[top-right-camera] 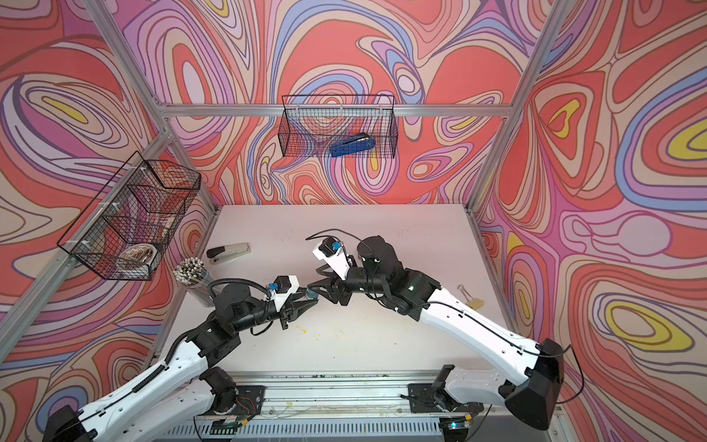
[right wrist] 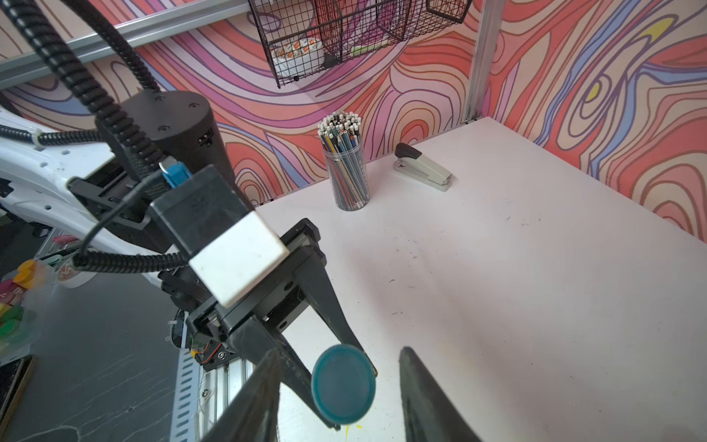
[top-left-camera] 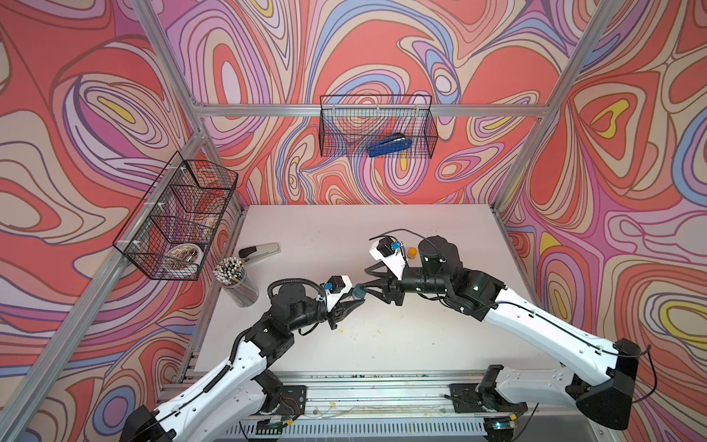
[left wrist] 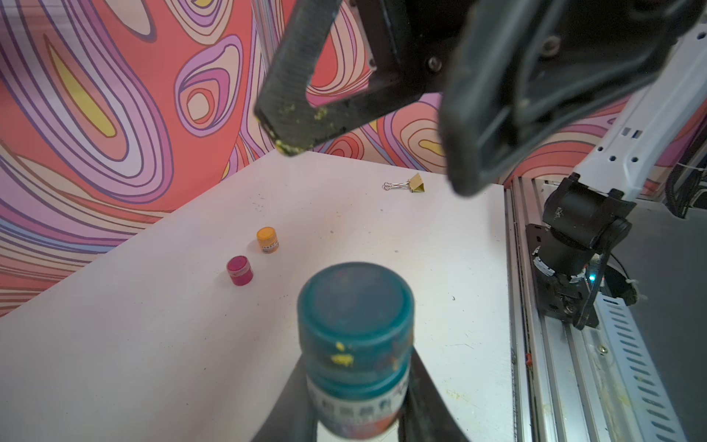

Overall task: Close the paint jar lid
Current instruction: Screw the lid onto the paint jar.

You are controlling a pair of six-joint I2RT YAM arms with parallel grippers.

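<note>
The left gripper (top-left-camera: 355,299) is clamped on the body of the small teal paint jar with a printed white label (top-left-camera: 359,292). It holds the jar clear of the white table (top-left-camera: 421,336), just below the middle of the frame in both top views. The round teal plastic lid (right wrist: 343,384) sits on the jar's mouth, but the pictures do not show whether it is fully tightened.

The right gripper (right wrist: 339,351) is spread. Its black fingers (right wrist: 421,394) stand one to each side of the lid with gaps showing, touching nothing. Whether the tips already reach past the lid's rim cannot be told.

The step in hand looks like taking hold of the lid to twist it shut. To do it well, the right fingers should close evenly on the lid's side wall, centred, so the jar is not pushed sideways in the left grip. The wrist should then turn about the jar's own axis while the left claw holds firm. Yellow paint flecks (left wrist: 342,358) on the lid suggest a slick surface, so a firm, square pinch would matter.

The jar's long axis runs from the base in the left claw out to the lid. In the top views it points toward the upper right, at the right gripper. The lid's flat face looks almost squarely into the right wrist camera.
</note>
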